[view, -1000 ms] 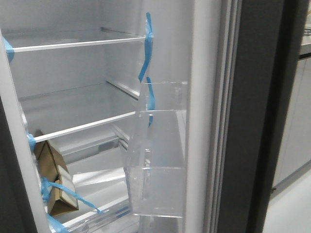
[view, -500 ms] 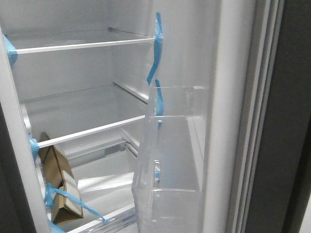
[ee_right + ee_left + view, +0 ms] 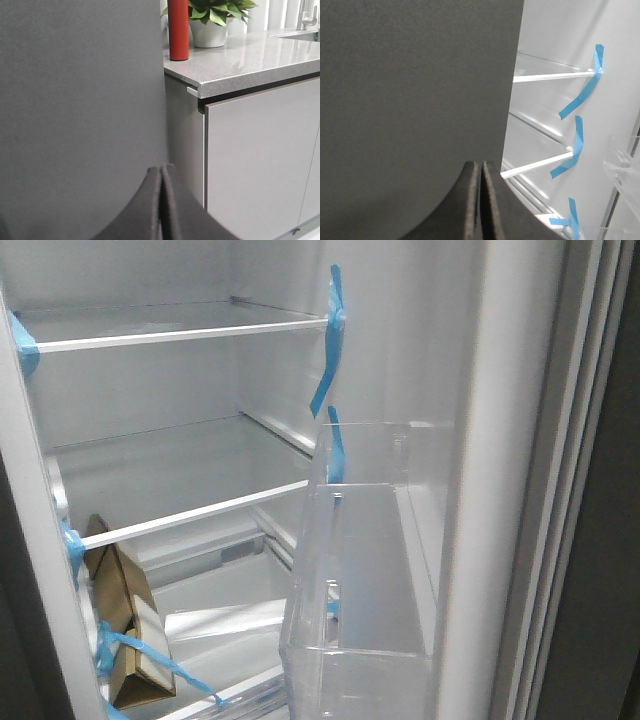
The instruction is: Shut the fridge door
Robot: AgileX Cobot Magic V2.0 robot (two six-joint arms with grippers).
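The fridge door stands open at the right of the front view. Its white inner lining (image 3: 480,490) carries a clear plastic bin (image 3: 365,570). Its matte dark grey outer face (image 3: 80,100) fills the left of the right wrist view. My right gripper (image 3: 161,170) is shut and empty, with its tips close against that face. My left gripper (image 3: 482,165) is shut and empty in front of a plain dark grey panel (image 3: 410,100), beside the open fridge compartment. Neither gripper shows in the front view.
Inside the fridge are glass shelves (image 3: 180,335) and a taped brown cardboard box (image 3: 125,620) low on the left. Beside the door's outer face are a stone counter (image 3: 250,60) with a red cylinder (image 3: 178,27) and a potted plant (image 3: 210,30), above light grey cabinet doors (image 3: 260,160).
In the front view the door's lining and bin have shifted right and grown larger. The dark outer edge has slid almost out of frame on the right.
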